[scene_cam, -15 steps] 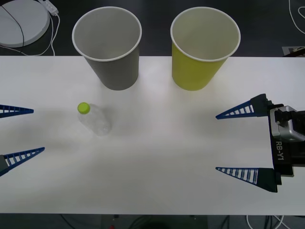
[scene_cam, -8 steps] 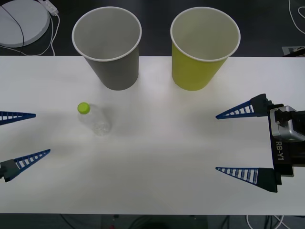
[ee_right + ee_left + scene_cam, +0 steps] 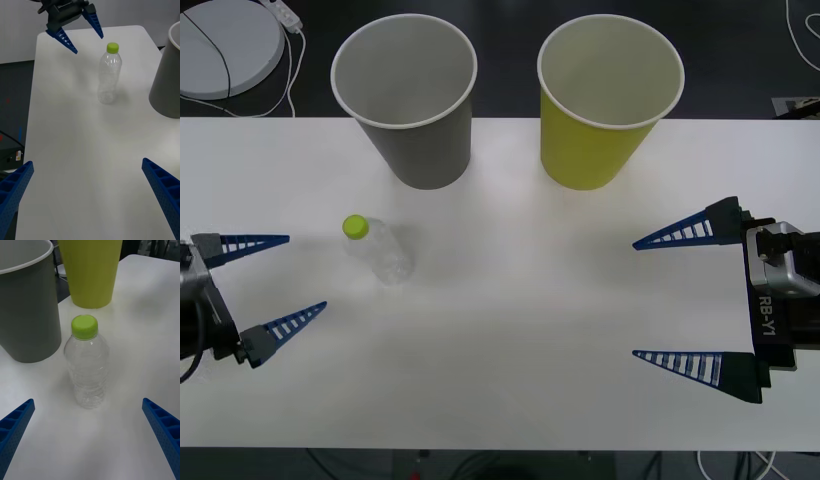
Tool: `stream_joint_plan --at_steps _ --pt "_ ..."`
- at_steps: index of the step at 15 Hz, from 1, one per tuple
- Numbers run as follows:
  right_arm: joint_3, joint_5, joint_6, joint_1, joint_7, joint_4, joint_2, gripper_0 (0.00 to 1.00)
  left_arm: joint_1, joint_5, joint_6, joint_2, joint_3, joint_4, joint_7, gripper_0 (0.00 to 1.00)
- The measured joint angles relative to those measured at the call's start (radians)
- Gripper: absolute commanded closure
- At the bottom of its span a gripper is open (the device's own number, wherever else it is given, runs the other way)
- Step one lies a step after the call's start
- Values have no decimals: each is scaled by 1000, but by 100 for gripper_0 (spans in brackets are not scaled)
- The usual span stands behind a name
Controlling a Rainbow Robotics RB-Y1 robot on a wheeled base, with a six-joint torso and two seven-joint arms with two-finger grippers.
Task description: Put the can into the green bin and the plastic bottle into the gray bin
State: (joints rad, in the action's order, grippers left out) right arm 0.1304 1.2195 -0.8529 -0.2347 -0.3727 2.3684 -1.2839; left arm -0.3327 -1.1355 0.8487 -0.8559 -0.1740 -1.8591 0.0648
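Reached, with open left gripper (image 3: 280, 283), toward clear ribbed green-capped plastic bottle (image 3: 383, 254); next needed closing around it. Right gripper (image 3: 658, 298) open, well apart.

My fingers (image 3: 17, 429) are spread wide, with the plastic bottle (image 3: 87, 363) upright at 12 o'clock. The gray bin (image 3: 26, 303) stands at 10 o'clock, the green bin (image 3: 92, 272) beyond the bottle

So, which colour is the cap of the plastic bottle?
Lime green; the plastic bottle shows best in the left wrist view.

Clear ribbed plastic bottle (image 3: 88, 369), matt paper-like gray bin (image 3: 28, 303), smooth white table (image 3: 520, 300).
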Motion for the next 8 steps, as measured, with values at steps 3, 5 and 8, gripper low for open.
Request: stream_joint_plan --at_steps 3,5,8 --pt "0 0 0 0 0 0 0 0 31 -28 -74 16 61 0 -1 0" --pt "0 0 0 0 0 0 0 0 45 -37 -109 33 89 1 -2 0" --pt "0 0 0 0 0 0 0 0 57 -47 -154 53 126 2 -1 0"
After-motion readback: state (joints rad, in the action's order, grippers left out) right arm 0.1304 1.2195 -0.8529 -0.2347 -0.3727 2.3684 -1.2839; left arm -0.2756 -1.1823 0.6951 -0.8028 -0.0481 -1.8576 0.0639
